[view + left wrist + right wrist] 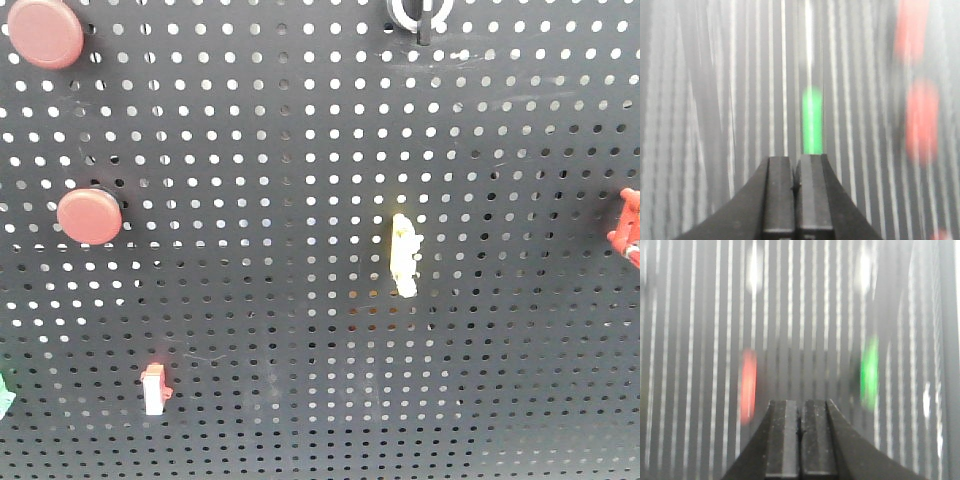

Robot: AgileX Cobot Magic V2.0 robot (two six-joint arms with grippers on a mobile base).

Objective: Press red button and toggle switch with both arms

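Observation:
In the front view a dark pegboard point(300, 150) carries two red buttons, one at the top left point(45, 33) and one lower on the left point(89, 216). The toggle switch point(421, 15), a black lever in a white ring, is cut by the top edge. No arm shows there. My left gripper point(795, 162) is shut and empty, facing the blurred board; two red blurs point(921, 120) lie to its right. My right gripper point(800, 405) is shut and empty, with a red blur point(748, 382) to its left.
A pale yellow rocker point(404, 255) sits mid-board, a small red-and-white switch point(154, 389) low left, a red part point(629, 227) at the right edge, a green part point(5, 395) at the left edge. Green blurs show in the left wrist view point(812, 120) and the right wrist view point(869, 372).

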